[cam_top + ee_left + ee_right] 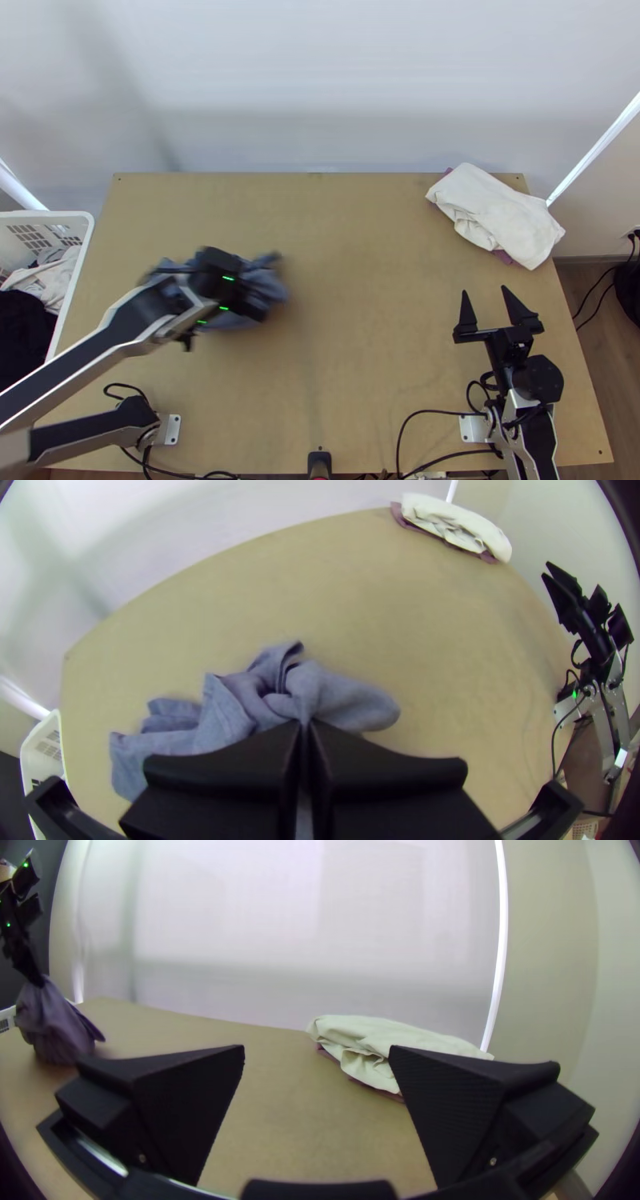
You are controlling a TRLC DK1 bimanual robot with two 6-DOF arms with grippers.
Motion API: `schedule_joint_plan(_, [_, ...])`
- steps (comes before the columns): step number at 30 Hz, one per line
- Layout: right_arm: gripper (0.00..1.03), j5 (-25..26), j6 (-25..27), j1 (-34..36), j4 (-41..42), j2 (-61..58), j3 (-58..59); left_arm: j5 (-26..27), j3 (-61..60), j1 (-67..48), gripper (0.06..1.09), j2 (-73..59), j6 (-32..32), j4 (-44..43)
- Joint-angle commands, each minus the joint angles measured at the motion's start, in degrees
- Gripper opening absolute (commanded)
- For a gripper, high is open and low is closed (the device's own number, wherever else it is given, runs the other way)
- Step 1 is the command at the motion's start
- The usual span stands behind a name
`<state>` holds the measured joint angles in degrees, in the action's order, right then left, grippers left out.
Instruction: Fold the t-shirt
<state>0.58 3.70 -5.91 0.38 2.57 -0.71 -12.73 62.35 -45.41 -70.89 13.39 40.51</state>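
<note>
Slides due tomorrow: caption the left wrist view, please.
Left gripper pinching the bunched t-shirt, white cloth lying farther off.

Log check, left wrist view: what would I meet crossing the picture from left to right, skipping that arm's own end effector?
White basket, blue t-shirt, white cloth, right end effector.

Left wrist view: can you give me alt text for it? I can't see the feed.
The left claw is shut on the bunched blue shirt, with the table beneath. Farther off, a white cloth lies on a mauve one by the table's edge. The right claw and a white basket also show.
</note>
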Motion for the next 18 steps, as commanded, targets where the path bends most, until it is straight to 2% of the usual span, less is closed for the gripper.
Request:
schedule_joint_plan(1, [0.98,0.39,0.95,0.29,-1.26,-2.48,0.18,-0.54,2.25,-5.22,0.36,-6.98,4.98,-2.89])
schedule_joint_plan(3, [0.98,0.39,0.95,0.29,-1.26,-2.48,0.18,-0.28,6.56,-8.29,0.86,-11.28,5.6,-2.19])
schedule_joint_plan(4, [0.98,0.39,0.95,0.29,-1.26,-2.48,0.18,-0.72,8.84,-9.17,1.05,-12.69,5.86,-2.1])
schedule_joint_plan(6, [0.98,0.39,1.04,0.29,-1.26,-2.48,0.18,-2.56,12.18,-11.02,1.05,-13.39,6.04,-3.07])
schedule_joint_plan(10, [0.98,0.39,0.95,0.29,-1.26,-2.48,0.18,-2.03,17.99,-9.88,1.05,-11.55,5.77,-4.74])
schedule_joint_plan(15, [0.98,0.39,0.95,0.29,-1.26,-2.48,0.18,0.69,21.59,-2.49,1.05,-7.86,2.78,3.08])
schedule_joint_plan(18, [0.98,0.39,0.95,0.29,-1.26,-2.48,0.18,0.69,18.95,4.54,1.05,-5.4,-2.31,5.28])
